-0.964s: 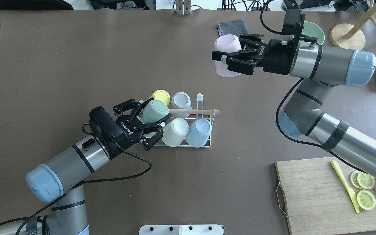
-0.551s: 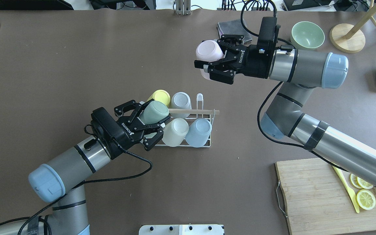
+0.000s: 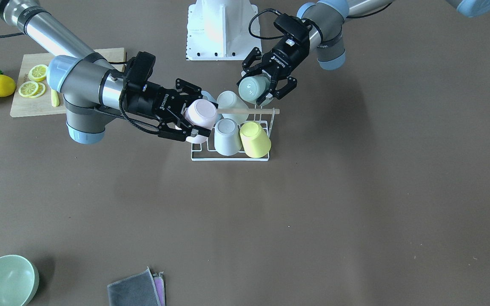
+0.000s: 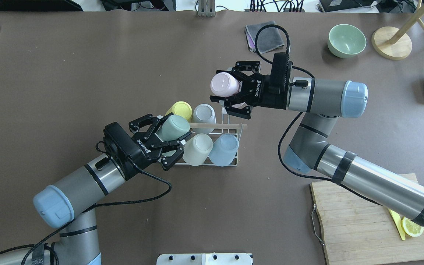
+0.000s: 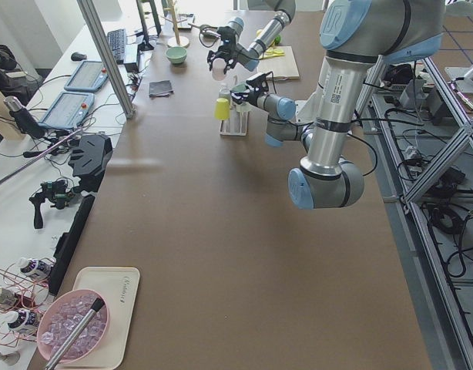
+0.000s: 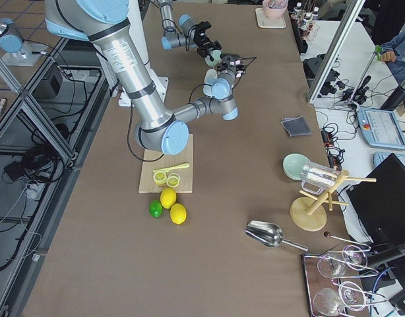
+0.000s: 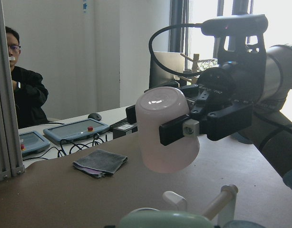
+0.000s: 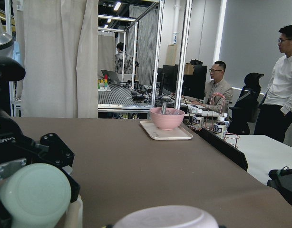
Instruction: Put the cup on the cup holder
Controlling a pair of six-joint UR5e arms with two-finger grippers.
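Broadly, the brown bench (image 4: 87, 66) filled every view, and two arms reached inward over it: the right arm (image 4: 363, 184) from the near right, the left arm (image 4: 76, 182) from the near left. A wooden board (image 4: 355, 228) lay at the near right corner. The rack (image 4: 230, 164) stood mid-bench between the two arms. A green bowl (image 4: 346, 39) and a grey cloth (image 4: 265, 35) lay well apart from it, toward the far right.

The right tool (image 4: 226, 86) was clamped on the sides of the pink cup (image 7: 165, 128), its fingers held wide by the cup's girth. That cup hung base up and tilted, just above the rack's bare far-right prong (image 7: 174, 199) and not touching it. The left tool (image 4: 173, 129) was closed around the green cup (image 4: 175, 124), which leaned base up over the rack's left end, just beside a yellow cup (image 4: 180, 109). Whether it sat on a prong could not be told.

Four cups stood upturned on the rack: the yellow cup and a grey cup (image 4: 204, 112) in the far row, a cream cup (image 4: 198, 147) and a blue cup (image 4: 225, 148) in the near row. A thin wooden rod (image 4: 215, 126) ran across the rack's top between the rows.
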